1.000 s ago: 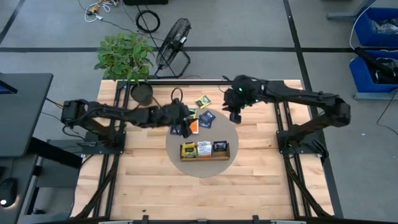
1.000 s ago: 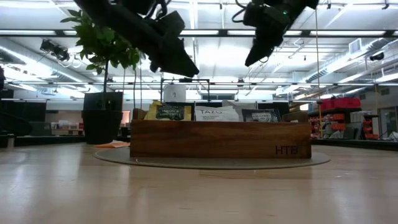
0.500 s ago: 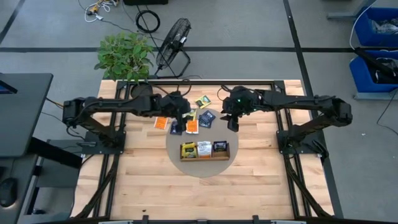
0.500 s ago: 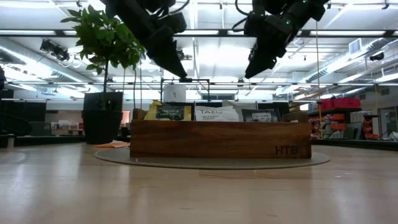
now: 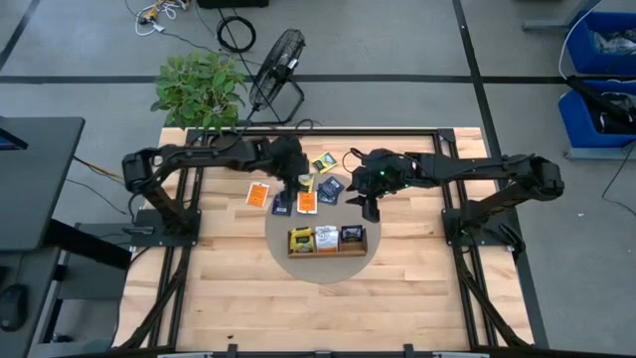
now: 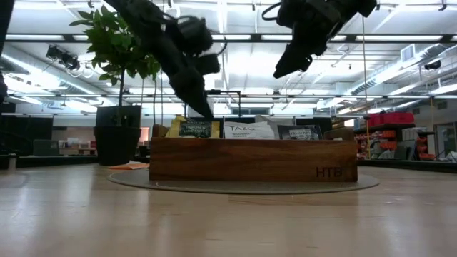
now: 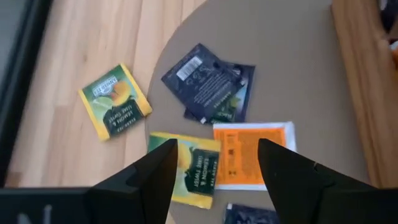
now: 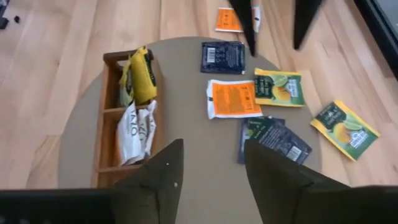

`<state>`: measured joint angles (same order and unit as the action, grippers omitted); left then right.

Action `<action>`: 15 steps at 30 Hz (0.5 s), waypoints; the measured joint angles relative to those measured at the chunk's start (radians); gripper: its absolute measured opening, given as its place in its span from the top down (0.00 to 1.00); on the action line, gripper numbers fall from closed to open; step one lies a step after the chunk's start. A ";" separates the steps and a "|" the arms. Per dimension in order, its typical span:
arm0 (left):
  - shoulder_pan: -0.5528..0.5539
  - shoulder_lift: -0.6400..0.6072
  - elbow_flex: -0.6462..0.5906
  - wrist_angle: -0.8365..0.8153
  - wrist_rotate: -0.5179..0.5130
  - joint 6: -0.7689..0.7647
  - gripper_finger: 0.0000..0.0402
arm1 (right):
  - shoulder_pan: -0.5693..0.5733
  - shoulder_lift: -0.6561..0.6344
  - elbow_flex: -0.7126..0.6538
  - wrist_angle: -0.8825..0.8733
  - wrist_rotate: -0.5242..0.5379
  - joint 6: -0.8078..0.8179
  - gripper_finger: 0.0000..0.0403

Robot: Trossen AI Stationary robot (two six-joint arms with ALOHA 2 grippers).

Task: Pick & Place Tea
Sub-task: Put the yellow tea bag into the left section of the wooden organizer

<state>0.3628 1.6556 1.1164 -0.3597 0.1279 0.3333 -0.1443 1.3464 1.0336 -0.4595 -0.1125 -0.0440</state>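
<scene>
Yellow-green packet [image 7: 189, 177] lies flat under the left gripper [image 7: 214, 163], whose open fingers hold nothing.

The wooden tray [image 5: 327, 251] sits on the round mat [image 5: 288, 261]; loose tea packets [image 5: 308, 202] lie behind it, two [image 5: 258, 196] left on the bare table [image 5: 397, 298], the plant [image 5: 199, 89] beyond

overhead, table-level and wrist views share the tray [image 5: 327, 240].
</scene>
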 joint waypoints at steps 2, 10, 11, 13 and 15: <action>0.023 0.022 -0.001 -0.010 0.024 0.018 0.43 | 0.009 0.000 0.000 0.007 0.000 0.002 0.56; 0.095 0.097 -0.001 -0.011 0.091 0.068 0.43 | 0.023 0.000 0.000 0.031 0.030 0.002 0.56; 0.098 0.106 -0.001 -0.010 0.092 0.071 0.43 | 0.024 0.000 0.000 0.034 0.029 0.002 0.56; 0.102 0.126 -0.002 -0.013 0.094 0.083 0.43 | 0.024 0.000 0.000 0.039 0.029 0.002 0.56; 0.106 0.149 0.003 -0.012 0.094 0.105 0.43 | 0.024 0.000 0.000 0.041 0.028 0.002 0.56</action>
<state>0.4686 1.8050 1.1198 -0.3722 0.2215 0.4380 -0.1200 1.3464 1.0336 -0.4186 -0.0841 -0.0420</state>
